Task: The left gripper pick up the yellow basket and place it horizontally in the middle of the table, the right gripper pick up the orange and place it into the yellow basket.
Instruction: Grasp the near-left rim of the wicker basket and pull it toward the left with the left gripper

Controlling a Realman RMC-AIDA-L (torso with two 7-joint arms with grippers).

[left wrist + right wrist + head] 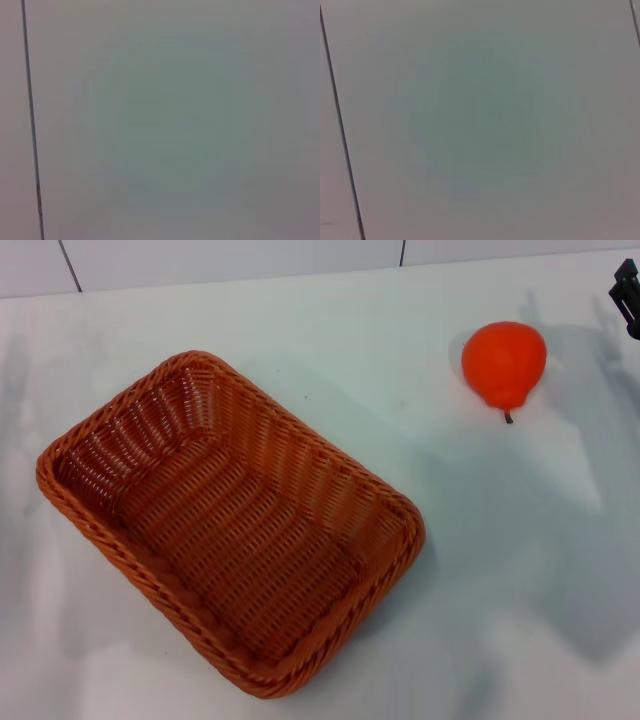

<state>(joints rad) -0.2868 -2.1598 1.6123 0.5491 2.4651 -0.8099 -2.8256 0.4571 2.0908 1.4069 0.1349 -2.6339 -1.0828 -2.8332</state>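
Woven orange-brown wicker made up the yellow basket (230,530), which lay empty and askew on the white table (520,570), left of centre, while the orange (504,362) sat well apart toward the far right. The basket looked light and stiff, best pinched over its braided rim; the orange looked smooth, firm and apt to roll, so a grasp across its widest part seemed wise. Only a black sliver of the right gripper (627,295) showed at the right edge, its opening impossible to judge, and the left gripper was nowhere to be seen.

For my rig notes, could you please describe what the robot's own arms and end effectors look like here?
Little shows: only a black, angular piece of the right end effector at the head view's far right edge. The left one is out of view, and neither wrist view shows any fingers.
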